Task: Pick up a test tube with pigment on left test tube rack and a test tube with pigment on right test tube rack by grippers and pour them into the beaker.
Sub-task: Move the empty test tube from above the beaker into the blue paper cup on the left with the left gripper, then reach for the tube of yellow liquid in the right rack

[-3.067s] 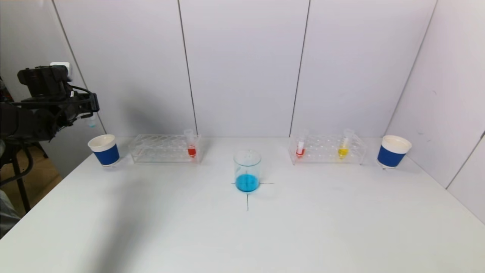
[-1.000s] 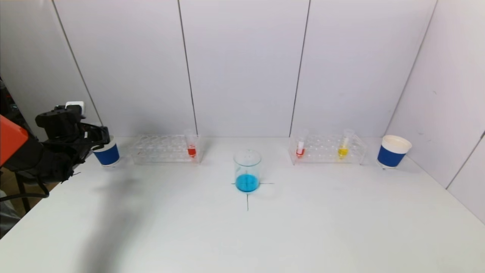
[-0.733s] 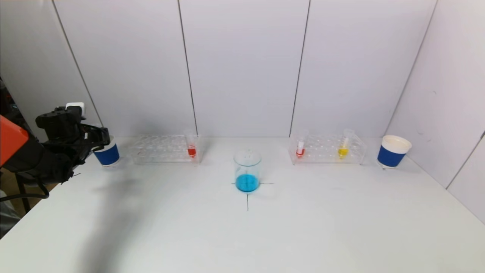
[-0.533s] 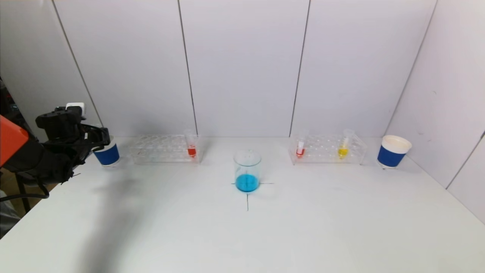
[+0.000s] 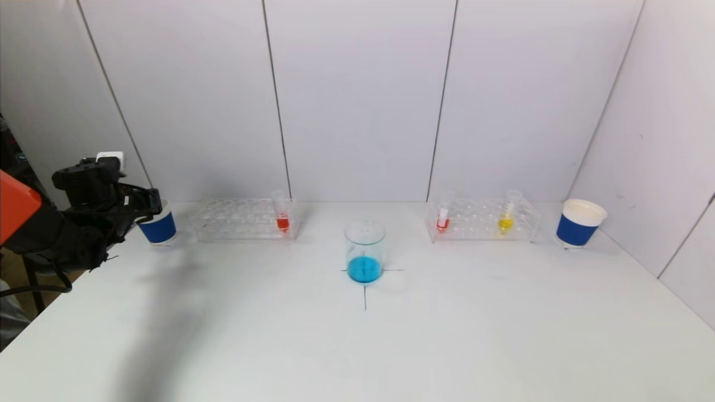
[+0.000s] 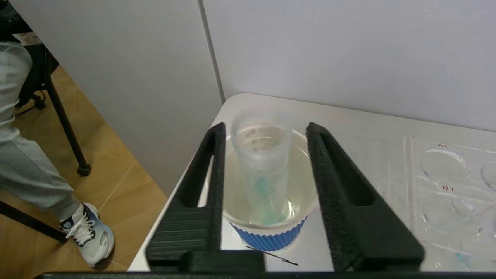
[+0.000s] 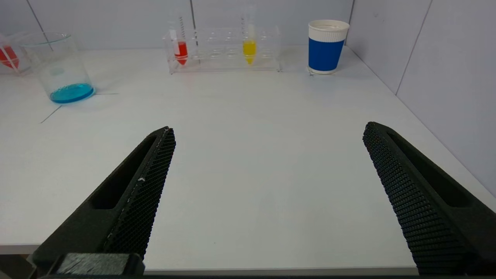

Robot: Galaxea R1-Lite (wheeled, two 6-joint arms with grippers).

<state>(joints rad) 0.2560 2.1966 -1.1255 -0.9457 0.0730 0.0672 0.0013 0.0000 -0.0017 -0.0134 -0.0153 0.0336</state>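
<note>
Blue-banded paper cup [image 6: 267, 228] at the left table edge has a drained test tube [image 6: 263, 170] standing in it, between the left gripper's [image 6: 263, 193] parted fingers, neither pad touching it. Three seconds earlier that gripper was raised higher, upper left in the head view; it has since lowered to the cup and held. White table [image 5: 357, 346] and grey wall panels enclose the scene. Beaker [image 5: 365, 251] of blue liquid sits centre, racks behind. Right gripper [image 7: 267, 186] hangs wide open over the near edge, open tabletop ahead.
</note>
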